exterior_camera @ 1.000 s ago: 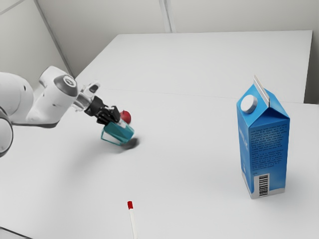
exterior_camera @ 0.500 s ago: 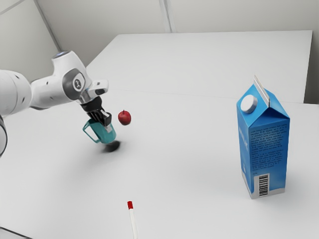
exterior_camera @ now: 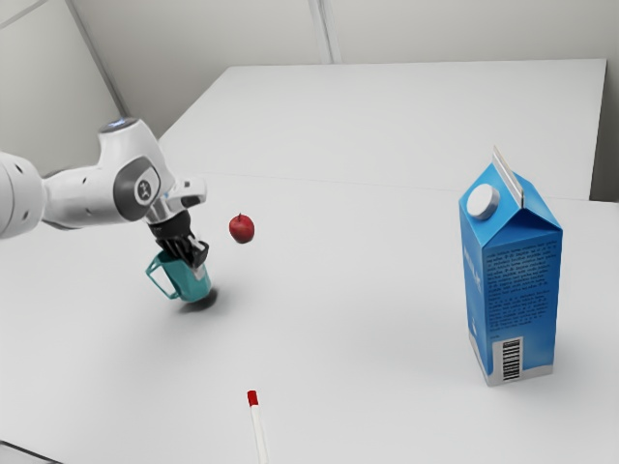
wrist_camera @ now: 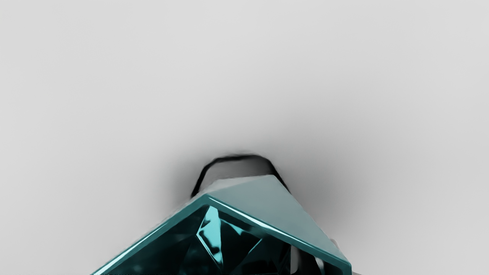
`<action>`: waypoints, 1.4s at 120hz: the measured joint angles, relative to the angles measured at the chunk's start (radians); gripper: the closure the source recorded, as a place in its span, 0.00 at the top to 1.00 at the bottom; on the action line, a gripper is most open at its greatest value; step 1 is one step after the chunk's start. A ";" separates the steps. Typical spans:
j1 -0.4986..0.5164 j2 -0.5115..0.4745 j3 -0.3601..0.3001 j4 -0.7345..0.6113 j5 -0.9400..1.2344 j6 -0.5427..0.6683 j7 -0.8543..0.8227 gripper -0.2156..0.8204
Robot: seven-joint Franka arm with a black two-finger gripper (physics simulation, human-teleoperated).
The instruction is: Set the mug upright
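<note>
Lowered since half a second ago, and carried a little toward the exterior view's left, with less lean in the mug [exterior_camera: 192, 280] than before. Held now by its wall near the rim, pinched between the fingers of the gripper [exterior_camera: 194, 259], with the handle [exterior_camera: 161, 285] toward the exterior view's left. Placed apart from the apple [exterior_camera: 242, 229], mouth upward but still somewhat tilted, either just above the table [exterior_camera: 368, 319] or already touching it; hard to tell which. Busy, to judge from this, with the last part of the turning and the setting down. Next, correct the remaining tilt, bring the base softly down until flat, and only after this open the fingers and go away upward, without pulling the rim along.
</note>
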 joint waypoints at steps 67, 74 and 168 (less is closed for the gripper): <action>-0.047 0.009 0.014 -0.042 0.043 0.082 -0.122 0.06; -0.050 0.011 0.014 -0.042 0.055 0.084 -0.131 0.06; -0.087 0.018 0.022 0.017 0.143 0.064 -0.205 0.64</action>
